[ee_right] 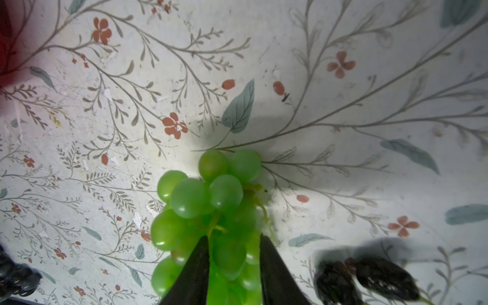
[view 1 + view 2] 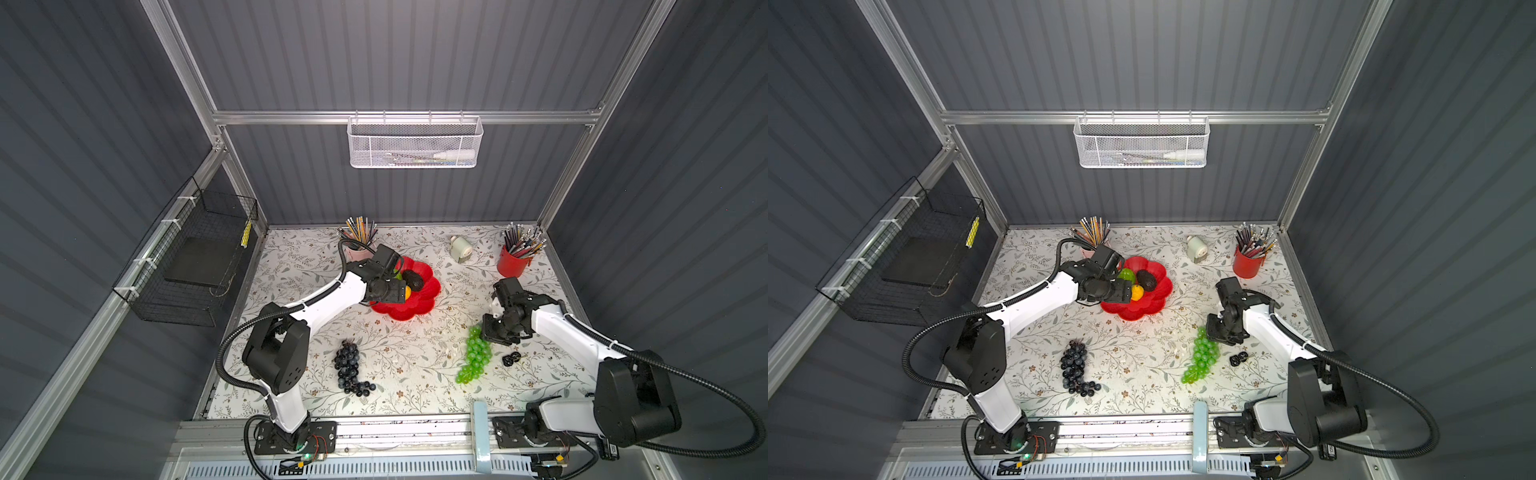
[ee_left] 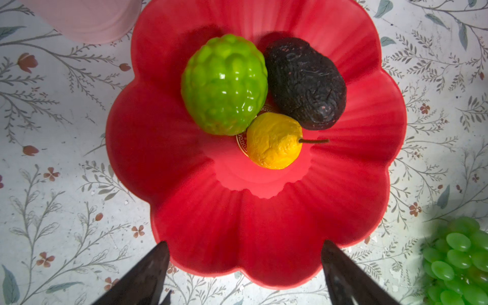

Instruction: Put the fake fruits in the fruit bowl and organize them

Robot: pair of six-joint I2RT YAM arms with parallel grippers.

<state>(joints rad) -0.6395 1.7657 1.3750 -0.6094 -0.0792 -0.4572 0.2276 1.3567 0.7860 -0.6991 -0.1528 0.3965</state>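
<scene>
- Left wrist view looks down past the left hand [image 3: 244,242]. Its two dark fingers stand wide apart with nothing between them, so it is released and empty.
- Straight below that hand sits the fruit bowl [image 3: 343,198], red and petal-shaped, resting on the flower-patterned bench [image 3: 66,158].
- Three fruits lie together in the bowl's middle, ahead of the left fingertips.
- The ridged bright green ball [image 3: 224,84] and the black bumpy oval [image 3: 306,81] touch side by side.
- The small yellow fruit [image 3: 273,141] is nestled against both and is the nearest of the three to the fingertips. Its thin stem points out on the oval's side.
- A pink cup [image 3: 87,18] stands just past the bowl's rim on the side farthest from the left hand.
- Right wrist view shows the right hand [image 1: 234,237] low over the green grape bunch [image 1: 200,198], one finger on each side of it.
- Grapes fill the gap between those fingers, but I cannot tell whether they are clenched on the bunch.
- The green bunch lies on the bench, outside the bowl.
- Two small dark pieces [image 1: 367,280] lie on the bench just beside the right hand, clear of the green bunch.
- In both top views the dark purple grape bunch [image 2: 348,368] lies on the bench outside the bowl. It is well apart from both hands.
</scene>
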